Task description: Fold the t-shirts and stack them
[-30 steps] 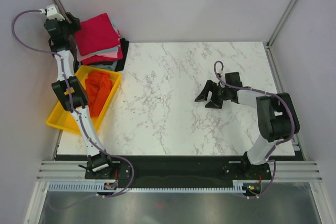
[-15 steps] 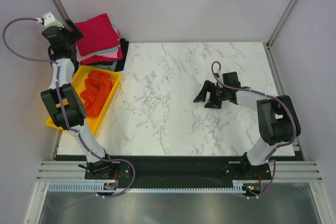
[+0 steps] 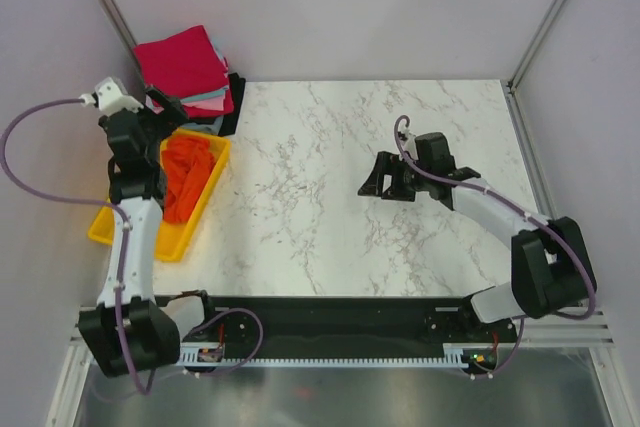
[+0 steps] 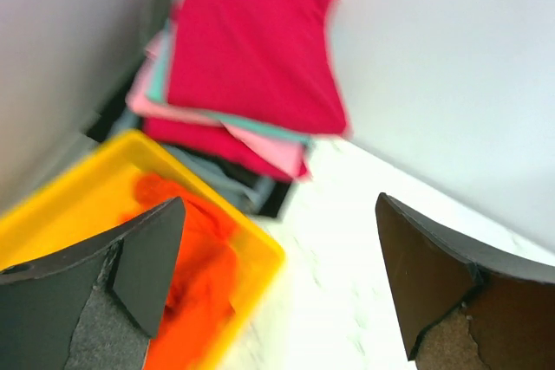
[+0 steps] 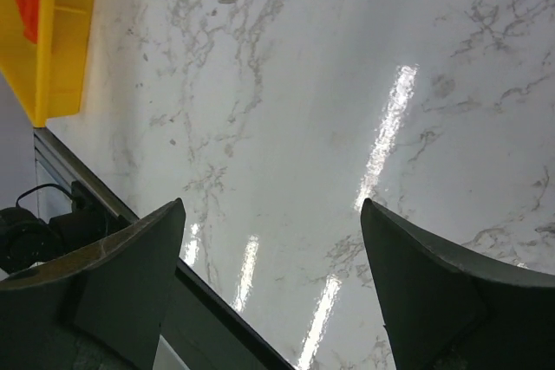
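the stack of folded t-shirts (image 3: 190, 82) sits at the far left corner of the worktop (image 3: 330, 147), against the wall. the crimson t-shirt (image 4: 251, 49) lies on top, with teal, pink, red and black layers under it. just in front of it, the orange t-shirt (image 3: 185, 175) lies crumpled in the yellow tray (image 3: 150, 237). the left end effector (image 3: 165, 112) hovers over the tray's far end, released, grasping nothing. the right end effector (image 3: 383, 185) hangs over bare marble, also released.

White marble-pattern table (image 3: 330, 237); plain pale walls (image 3: 350, 7); metal corner posts (image 3: 548, 17).
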Tool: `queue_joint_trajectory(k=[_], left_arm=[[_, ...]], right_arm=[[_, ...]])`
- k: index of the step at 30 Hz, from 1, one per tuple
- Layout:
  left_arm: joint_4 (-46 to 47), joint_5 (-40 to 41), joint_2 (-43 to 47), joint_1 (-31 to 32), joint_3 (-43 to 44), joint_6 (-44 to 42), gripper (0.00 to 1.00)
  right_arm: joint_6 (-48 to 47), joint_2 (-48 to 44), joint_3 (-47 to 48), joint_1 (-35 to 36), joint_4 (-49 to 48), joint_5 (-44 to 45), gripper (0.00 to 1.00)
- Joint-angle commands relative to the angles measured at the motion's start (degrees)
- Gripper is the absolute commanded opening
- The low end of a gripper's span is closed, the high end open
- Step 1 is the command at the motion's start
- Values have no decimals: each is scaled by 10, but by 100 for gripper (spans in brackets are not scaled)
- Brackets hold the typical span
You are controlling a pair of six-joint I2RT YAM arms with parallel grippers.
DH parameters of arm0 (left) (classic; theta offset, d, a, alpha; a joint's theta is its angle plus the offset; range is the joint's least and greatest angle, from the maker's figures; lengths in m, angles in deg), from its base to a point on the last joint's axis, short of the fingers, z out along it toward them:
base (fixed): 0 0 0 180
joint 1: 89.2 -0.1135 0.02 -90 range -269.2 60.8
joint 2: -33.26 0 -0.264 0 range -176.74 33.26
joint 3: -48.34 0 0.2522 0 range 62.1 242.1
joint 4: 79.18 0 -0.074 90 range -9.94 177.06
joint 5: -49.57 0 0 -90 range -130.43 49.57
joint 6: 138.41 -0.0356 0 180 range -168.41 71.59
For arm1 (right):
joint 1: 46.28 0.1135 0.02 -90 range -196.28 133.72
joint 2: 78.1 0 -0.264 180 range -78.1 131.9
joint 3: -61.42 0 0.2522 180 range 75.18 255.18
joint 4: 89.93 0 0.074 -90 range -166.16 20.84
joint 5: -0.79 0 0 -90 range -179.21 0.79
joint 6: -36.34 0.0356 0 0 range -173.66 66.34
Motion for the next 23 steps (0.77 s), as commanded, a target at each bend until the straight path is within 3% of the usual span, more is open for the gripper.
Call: queue_joint_trajectory(k=[1, 4, 11, 17, 23], left_arm=[[-65, -78, 106, 19, -70, 47, 97], [-122, -133, 201, 23, -140, 47, 97], [-282, -179, 342, 30, -170, 0, 100], [-307, -169, 391, 58, -204, -7, 100], [-295, -174, 393, 77, -211, -7, 100]], right_arm=[[4, -91, 9, 15, 11, 28, 91], [7, -163, 5, 21, 36, 46, 92], [33, -321, -8, 22, 110, 130, 94], [59, -441, -33, 22, 175, 217, 95], [46, -489, -39, 22, 227, 240, 97]])
